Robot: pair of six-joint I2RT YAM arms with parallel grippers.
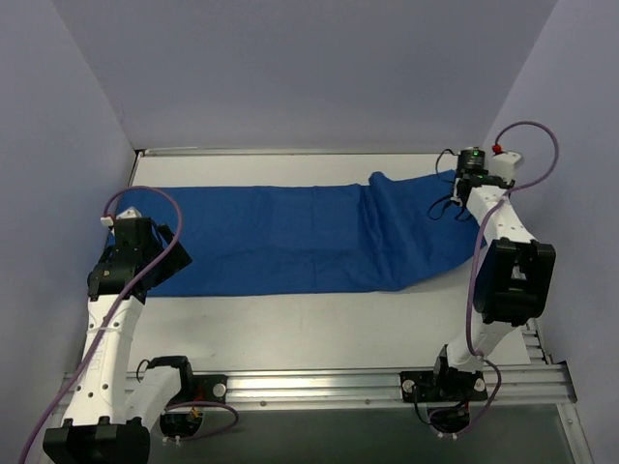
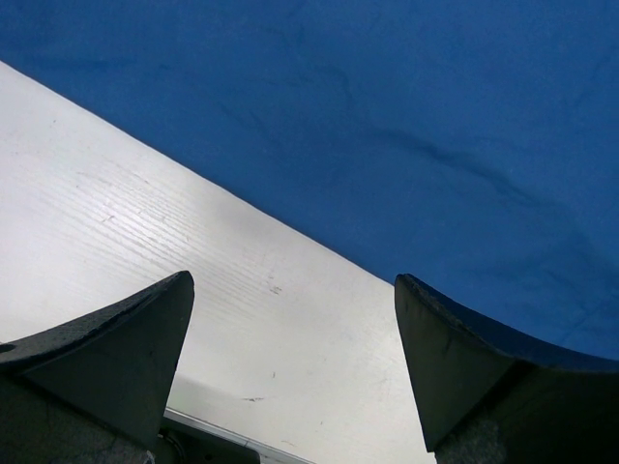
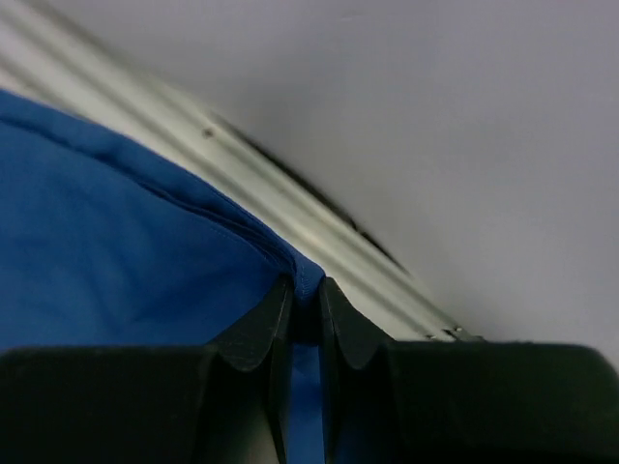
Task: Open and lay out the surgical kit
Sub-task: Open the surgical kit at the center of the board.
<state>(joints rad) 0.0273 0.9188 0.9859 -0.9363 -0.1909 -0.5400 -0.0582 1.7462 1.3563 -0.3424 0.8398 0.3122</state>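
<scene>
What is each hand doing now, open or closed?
Left hand: open, holding nothing.
Right hand: closed on a corner of the blue cloth wrap.

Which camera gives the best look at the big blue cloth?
Top external view: the large blue cloth wrap shows nearly whole. Left wrist shows only one edge; right wrist, the bit pinched by the right gripper.

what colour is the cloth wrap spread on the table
Plain solid blue with no pattern. The cloth wrap shows best in the top external view.
</scene>
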